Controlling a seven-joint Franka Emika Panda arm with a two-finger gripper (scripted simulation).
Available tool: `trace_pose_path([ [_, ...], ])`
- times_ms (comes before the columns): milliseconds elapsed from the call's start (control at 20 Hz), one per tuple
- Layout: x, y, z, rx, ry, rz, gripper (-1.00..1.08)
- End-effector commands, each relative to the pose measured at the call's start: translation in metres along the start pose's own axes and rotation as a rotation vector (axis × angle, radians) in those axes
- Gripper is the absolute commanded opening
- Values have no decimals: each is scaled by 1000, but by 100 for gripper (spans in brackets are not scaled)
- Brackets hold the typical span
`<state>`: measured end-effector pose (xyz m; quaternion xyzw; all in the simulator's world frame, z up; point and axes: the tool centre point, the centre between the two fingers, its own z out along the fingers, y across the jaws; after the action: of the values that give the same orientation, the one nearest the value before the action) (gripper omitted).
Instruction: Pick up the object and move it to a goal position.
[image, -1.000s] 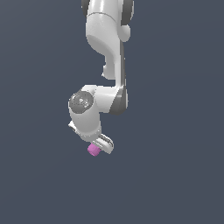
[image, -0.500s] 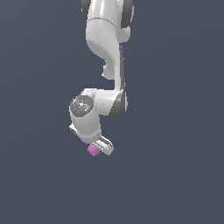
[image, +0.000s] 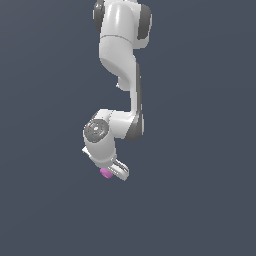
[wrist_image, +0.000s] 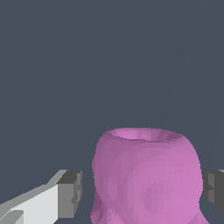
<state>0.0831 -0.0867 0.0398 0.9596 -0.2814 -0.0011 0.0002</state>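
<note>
Change since the earlier frames: arm's lower link and wrist swung slightly toward the exterior view's right; pink piece stayed in place, now tucked closer under the hand.

Item 1, gripper (image: 114, 171): white, at the arm's low end. In the wrist view a grey finger pad (wrist_image: 70, 192) stands apart from the piece by a visible gap; the opposite pad (wrist_image: 214, 187) sits just at its flank. Whether the jaws are clamped on it cannot be told.

Item 2, the object (image: 105, 173): magenta, lumpy, hollow end (wrist_image: 144, 134) showing; lies between the fingers at the gripper's tip.

Risk, as judged: one-sided contact could let the rounded piece slip or twist loose during travel, if grip is off-centre.
</note>
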Motion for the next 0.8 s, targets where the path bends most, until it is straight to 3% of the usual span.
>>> trace_pose_path([
  [0,1,-1,-1,1,2,0,100],
  [50,1,-1,-1,1,2,0,-100],
  [750,0,0,-4,1,2,0,-100],
])
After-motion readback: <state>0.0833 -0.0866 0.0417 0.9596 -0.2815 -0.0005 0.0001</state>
